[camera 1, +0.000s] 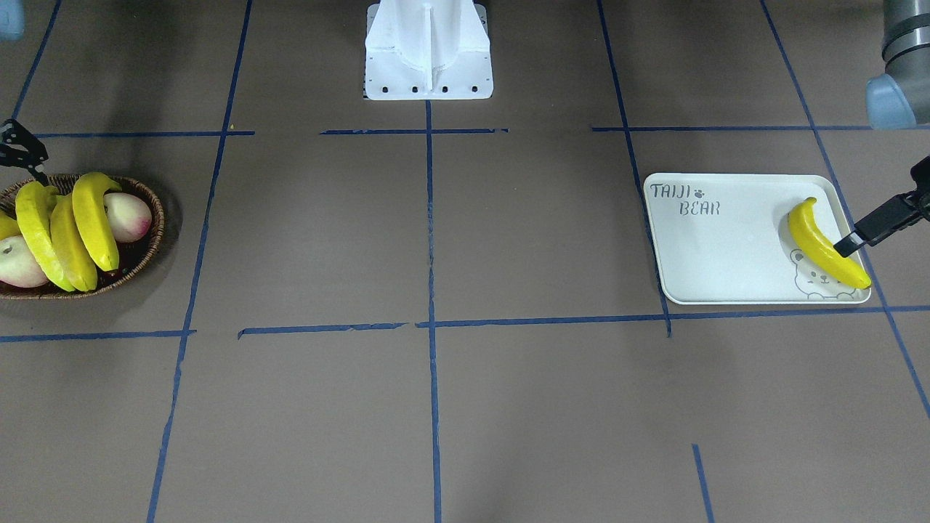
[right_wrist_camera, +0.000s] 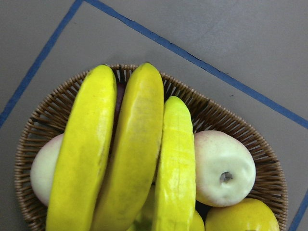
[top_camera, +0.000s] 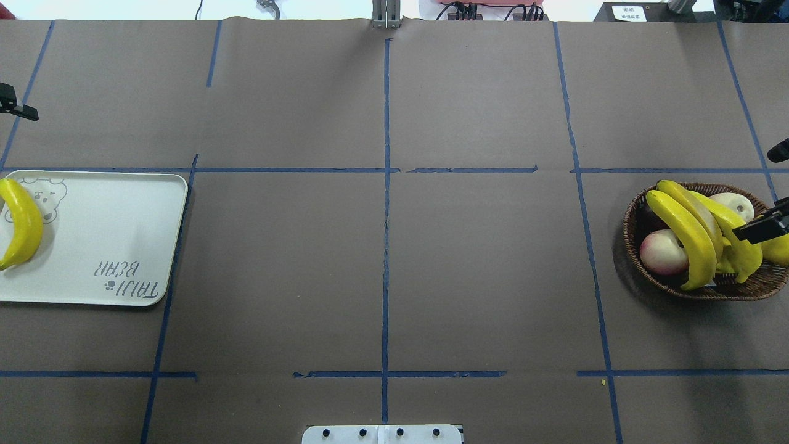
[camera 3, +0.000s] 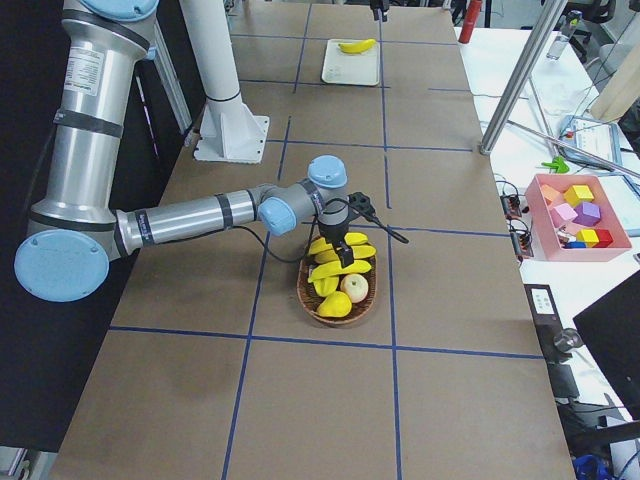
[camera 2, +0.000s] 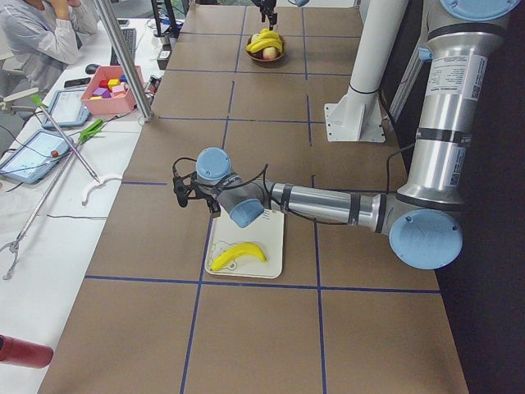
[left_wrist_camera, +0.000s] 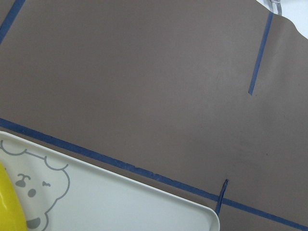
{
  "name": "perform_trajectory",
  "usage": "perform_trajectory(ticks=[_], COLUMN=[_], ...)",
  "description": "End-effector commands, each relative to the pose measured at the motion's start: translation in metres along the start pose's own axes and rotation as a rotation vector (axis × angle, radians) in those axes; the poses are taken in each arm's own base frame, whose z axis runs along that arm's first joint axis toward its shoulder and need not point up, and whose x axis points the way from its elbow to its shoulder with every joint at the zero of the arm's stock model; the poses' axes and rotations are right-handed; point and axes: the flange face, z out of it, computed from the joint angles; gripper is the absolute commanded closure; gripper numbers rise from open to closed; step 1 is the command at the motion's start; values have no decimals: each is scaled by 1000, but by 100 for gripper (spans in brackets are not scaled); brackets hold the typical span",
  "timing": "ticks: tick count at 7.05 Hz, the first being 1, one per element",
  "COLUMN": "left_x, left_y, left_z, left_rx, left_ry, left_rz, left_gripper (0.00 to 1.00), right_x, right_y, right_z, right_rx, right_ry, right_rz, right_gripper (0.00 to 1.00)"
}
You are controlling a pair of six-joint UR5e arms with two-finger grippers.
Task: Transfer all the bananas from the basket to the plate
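Between picks, by the look of it. On the plate (camera 1: 719, 254): one banana (camera 1: 827, 247) lying free across the bear drawing, at the end away from the lettering. In the basket (top_camera: 630, 237): three bananas (right_wrist_camera: 130, 154) side by side on top of the peaches (right_wrist_camera: 224, 166). One of four across, then, and three to go.

Beside the plated banana, the left gripper (camera 1: 883, 207): two dark fingers well apart in the front view, holding nothing, both tips high above the table. Over the basket, the right gripper (top_camera: 755, 192): fingers spread wide in the overhead view, nothing between them.

Next, most likely: lower the right gripper onto one banana of the pile, straddle it across its width near the middle, close gently, lift clear of its neighbours. Smooth curved skin, so expect slipping or rolling if gripped off-centre. Plate and basket at opposite ends of the table (camera 1: 508, 240), well apart; probably calls for a hand-over.

In the right wrist view, close up: the three bananas touching along their lengths, another yellow fruit at the bottom edge too cropped to name, no fingers. In the left wrist view: only a plate corner, the bear and a sliver of yellow. Whole reach of each arm: side views alone. Overhead: left gripper cropped to a stub.
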Motion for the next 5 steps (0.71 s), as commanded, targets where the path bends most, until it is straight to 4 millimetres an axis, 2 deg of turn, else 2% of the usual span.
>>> perform_trajectory(ticks=[1,3,4,5], left_x=[-3,-2,-3,-3], left_y=[0,0,0,0], left_z=[2,1,2,1], left_rx=[-4,-4,-7,-5], left_ry=[-4,-1,-4,-2], left_rz=[-5,-4,-7,-6], left_gripper=[0,0,0,0], right_x=[11,-5,-7,-6], right_y=[7,2,6,7], right_z=[17,28,41,40], right_rx=[-5,-22,-49,-50], right_ry=[8,-6,-10,-17], right_rz=[24,-15,-24,-29], right_gripper=[4,4,4,5])
